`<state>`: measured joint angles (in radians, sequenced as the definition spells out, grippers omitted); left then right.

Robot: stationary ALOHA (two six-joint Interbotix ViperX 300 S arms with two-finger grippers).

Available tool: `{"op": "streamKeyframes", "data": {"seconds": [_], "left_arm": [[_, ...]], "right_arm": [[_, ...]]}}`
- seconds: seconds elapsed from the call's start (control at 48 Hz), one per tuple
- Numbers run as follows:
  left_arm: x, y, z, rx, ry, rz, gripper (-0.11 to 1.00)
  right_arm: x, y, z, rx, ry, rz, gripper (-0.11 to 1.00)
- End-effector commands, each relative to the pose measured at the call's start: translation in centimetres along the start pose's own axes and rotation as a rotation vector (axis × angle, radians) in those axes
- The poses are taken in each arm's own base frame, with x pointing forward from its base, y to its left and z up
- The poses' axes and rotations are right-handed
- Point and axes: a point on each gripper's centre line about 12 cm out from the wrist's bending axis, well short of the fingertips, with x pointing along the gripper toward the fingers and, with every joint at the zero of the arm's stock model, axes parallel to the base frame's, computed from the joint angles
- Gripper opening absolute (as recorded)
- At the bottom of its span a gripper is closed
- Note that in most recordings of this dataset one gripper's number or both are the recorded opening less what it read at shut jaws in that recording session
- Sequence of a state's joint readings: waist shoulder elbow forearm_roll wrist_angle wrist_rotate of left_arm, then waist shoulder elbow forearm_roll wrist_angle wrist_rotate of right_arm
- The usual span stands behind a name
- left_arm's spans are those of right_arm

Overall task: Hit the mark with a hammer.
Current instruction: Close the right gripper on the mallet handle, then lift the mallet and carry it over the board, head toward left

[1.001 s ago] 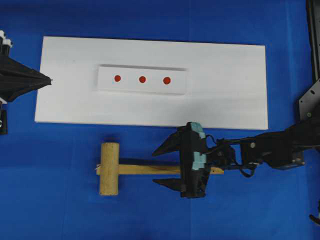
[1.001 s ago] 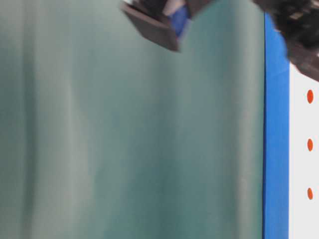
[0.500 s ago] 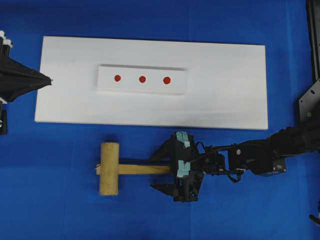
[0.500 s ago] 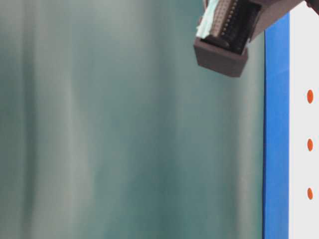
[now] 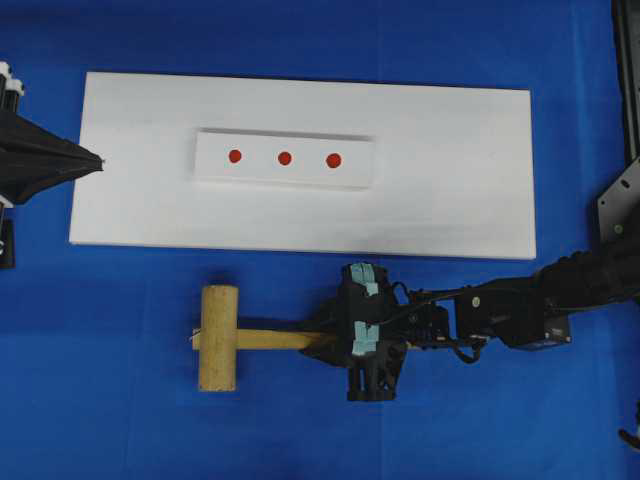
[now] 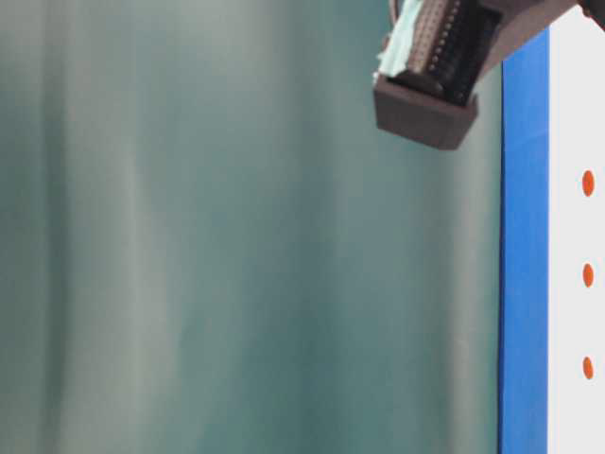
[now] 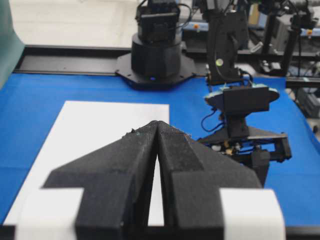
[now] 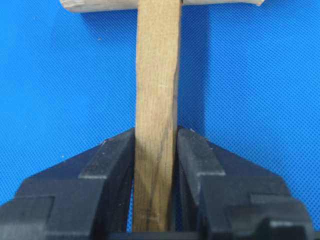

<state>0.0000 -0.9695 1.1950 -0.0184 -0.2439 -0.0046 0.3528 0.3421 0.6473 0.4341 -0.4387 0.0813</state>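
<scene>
The hammer [image 5: 219,337] lies flat on the blue cloth in front of the white board [image 5: 450,170], head to the left and handle running right. My right gripper [image 5: 326,338] is shut on the handle [image 8: 156,75], one finger pressed against each side of it about halfway along. Three red marks [image 5: 284,158] sit in a row on a raised white strip in the middle of the board; the table-level view catches them at its right edge [image 6: 588,275]. My left gripper [image 5: 100,160] hovers at the board's left edge, shut and empty, its tips touching [image 7: 156,122].
The right arm [image 5: 520,315] stretches in from the right, low over the cloth. A blurred green sheet [image 6: 236,246] fills most of the table-level view. Black arm bases [image 7: 155,55] and a rail stand beyond the board's far end.
The right gripper's fingers, open astride the handle half a second ago, have closed onto it. Before that the gripper moved left and lower along the handle. The left arm has not moved.
</scene>
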Motion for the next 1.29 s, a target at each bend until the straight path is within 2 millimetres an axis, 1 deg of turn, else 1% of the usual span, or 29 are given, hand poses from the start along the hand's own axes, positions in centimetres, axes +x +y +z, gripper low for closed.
{"op": "streamKeyframes", "data": {"seconds": [0.0, 0.083, 0.25, 0.521, 0.605, 0.771, 0.813, 0.896, 1.084, 1.167, 1.272], "left_arm": [[0.1, 0.0, 0.3, -0.002, -0.006, 0.0, 0.0], [0.0, 0.0, 0.5, -0.002, -0.009, 0.0, 0.0], [-0.2, 0.0, 0.7, -0.002, -0.017, -0.001, 0.0], [-0.3, 0.0, 0.7, -0.003, -0.012, -0.001, 0.0], [-0.3, 0.0, 0.7, -0.011, -0.014, -0.001, 0.0], [-0.3, 0.0, 0.4, -0.031, 0.002, -0.001, 0.0], [-0.3, 0.0, 0.4, -0.038, 0.005, 0.0, 0.0], [-0.3, 0.0, 0.4, -0.054, 0.006, 0.0, 0.0], [-0.3, 0.0, 0.4, -0.055, 0.008, 0.0, 0.0], [-0.3, 0.0, 0.3, -0.057, 0.011, 0.0, 0.0], [-0.3, 0.0, 0.2, -0.055, 0.012, 0.0, 0.0]], "right_arm": [[-0.8, 1.0, 2.4, 0.014, -0.061, 0.029, 0.1], [-1.8, 1.4, 3.7, 0.019, -0.094, 0.044, 0.1], [-4.7, 2.1, 6.5, 0.019, -0.147, 0.08, 0.1], [-8.4, 2.6, 9.9, 0.005, -0.176, 0.116, 0.1], [-9.1, 2.4, 10.6, 0.007, -0.186, 0.116, 0.1], [-9.0, 1.3, 11.2, 0.003, -0.195, 0.091, 0.1], [-9.0, 1.0, 11.3, -0.007, -0.201, 0.082, 0.1], [-8.9, -0.4, 11.9, -0.028, -0.209, 0.047, 0.1], [-9.4, -4.4, 13.6, -0.069, -0.233, -0.052, 0.1], [-9.9, -6.5, 14.4, -0.09, -0.238, -0.103, 0.1], [-10.5, -8.5, 15.1, -0.115, -0.246, -0.154, 0.1]]}}
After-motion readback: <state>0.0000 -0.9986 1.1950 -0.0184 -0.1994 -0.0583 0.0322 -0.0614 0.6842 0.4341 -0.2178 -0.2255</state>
